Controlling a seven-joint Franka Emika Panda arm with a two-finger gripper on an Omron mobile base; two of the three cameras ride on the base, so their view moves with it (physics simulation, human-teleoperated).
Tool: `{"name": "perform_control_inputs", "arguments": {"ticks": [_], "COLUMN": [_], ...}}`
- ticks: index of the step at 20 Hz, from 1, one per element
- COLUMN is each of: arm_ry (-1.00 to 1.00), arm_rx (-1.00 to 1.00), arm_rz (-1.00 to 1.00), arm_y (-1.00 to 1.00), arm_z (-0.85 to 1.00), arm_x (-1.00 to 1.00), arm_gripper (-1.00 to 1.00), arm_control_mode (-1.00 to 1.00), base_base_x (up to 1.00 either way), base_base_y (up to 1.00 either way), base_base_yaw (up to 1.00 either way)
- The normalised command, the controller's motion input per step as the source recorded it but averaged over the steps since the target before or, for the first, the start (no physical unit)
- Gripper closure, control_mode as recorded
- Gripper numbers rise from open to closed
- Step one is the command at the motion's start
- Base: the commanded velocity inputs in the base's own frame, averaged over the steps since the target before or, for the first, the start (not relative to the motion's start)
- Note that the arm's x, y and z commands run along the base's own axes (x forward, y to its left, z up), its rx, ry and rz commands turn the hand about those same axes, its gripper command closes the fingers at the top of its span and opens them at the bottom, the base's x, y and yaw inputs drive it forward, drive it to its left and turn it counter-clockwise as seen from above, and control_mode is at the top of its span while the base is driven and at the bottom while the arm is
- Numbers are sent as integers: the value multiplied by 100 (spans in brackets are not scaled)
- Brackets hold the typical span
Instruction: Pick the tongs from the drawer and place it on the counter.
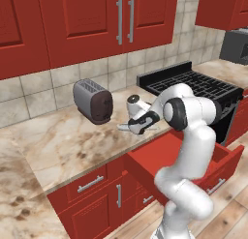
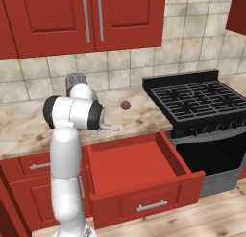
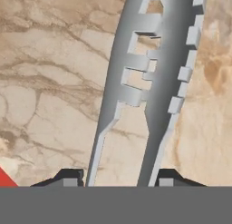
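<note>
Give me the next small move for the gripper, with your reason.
Probably lower a little and open. The gripper is shut on the tongs, which lie between its two tips and stretch out over the beige counter, clear of the open drawer. How high they hang above the marble I cannot tell.
</note>
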Motion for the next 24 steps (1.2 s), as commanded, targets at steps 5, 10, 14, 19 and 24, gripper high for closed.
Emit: {"name": "perform_control_inputs", "arguments": {"ticks": [5,10,14,19,24], "arm_ry": [22,7,-4,-20,-19], "arm_rx": [-22,-7,0,10,12], "arm_rz": [0,1,4,7,9], "arm_y": [41,39,43,25,-2], "arm_z": [-9,-1,14,72,66], "arm_x": [40,32,25,20,6], "arm_gripper": [-100,-100,-100,-100,-100], "arm_control_mode": [-100,-100,-100,-100,-100], "base_base_x": [0,0,0,0,0], "base_base_y": [0,0,0,0,0], "base_base_yaw": [0,0,0,0,0]}}
